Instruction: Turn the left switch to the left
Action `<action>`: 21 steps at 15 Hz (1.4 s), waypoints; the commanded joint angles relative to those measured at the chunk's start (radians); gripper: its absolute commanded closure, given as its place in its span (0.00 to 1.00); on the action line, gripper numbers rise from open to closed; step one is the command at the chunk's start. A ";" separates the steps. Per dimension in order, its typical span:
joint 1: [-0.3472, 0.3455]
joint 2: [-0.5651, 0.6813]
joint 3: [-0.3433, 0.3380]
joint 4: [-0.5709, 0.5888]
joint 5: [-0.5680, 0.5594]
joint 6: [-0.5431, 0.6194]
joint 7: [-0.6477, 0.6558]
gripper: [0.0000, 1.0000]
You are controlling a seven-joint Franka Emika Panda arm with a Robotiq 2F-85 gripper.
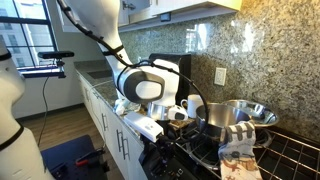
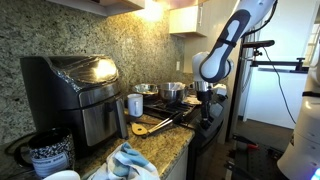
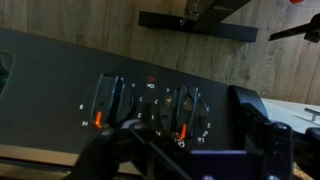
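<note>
Kitchen: granite backsplash (image 1: 170, 40), stove (image 1: 295, 150), pots (image 1: 240, 115), cabinets (image 1: 105, 120)

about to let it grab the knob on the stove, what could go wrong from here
The gripper, jaws open, looks centred nearer the right-hand knob than the left knob in the wrist view, so it may close on the wrong one. The knobs sit close together, so a finger could nudge the neighbour. In an exterior view the steel pot stands close by the arm's wrist; pulling away high might bump it.
</note>
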 commanded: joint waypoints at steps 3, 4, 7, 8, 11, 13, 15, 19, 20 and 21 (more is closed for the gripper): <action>-0.002 0.001 0.008 0.002 0.022 0.020 -0.011 0.58; -0.002 0.000 0.008 0.002 0.023 0.020 -0.011 0.66; -0.003 0.000 0.007 0.003 0.023 0.025 -0.011 0.88; -0.006 0.000 0.006 0.003 0.022 0.025 -0.009 0.94; -0.006 0.000 0.005 0.002 0.020 0.024 0.000 0.92; -0.006 -0.002 0.006 0.001 0.016 0.023 0.004 0.92; -0.005 -0.006 0.008 -0.001 0.017 0.024 0.001 0.92; -0.001 0.000 0.010 -0.002 0.013 0.036 0.011 0.92; 0.001 0.009 0.013 -0.001 0.016 0.046 0.011 0.91; 0.002 0.016 0.017 0.000 0.028 0.050 0.001 0.91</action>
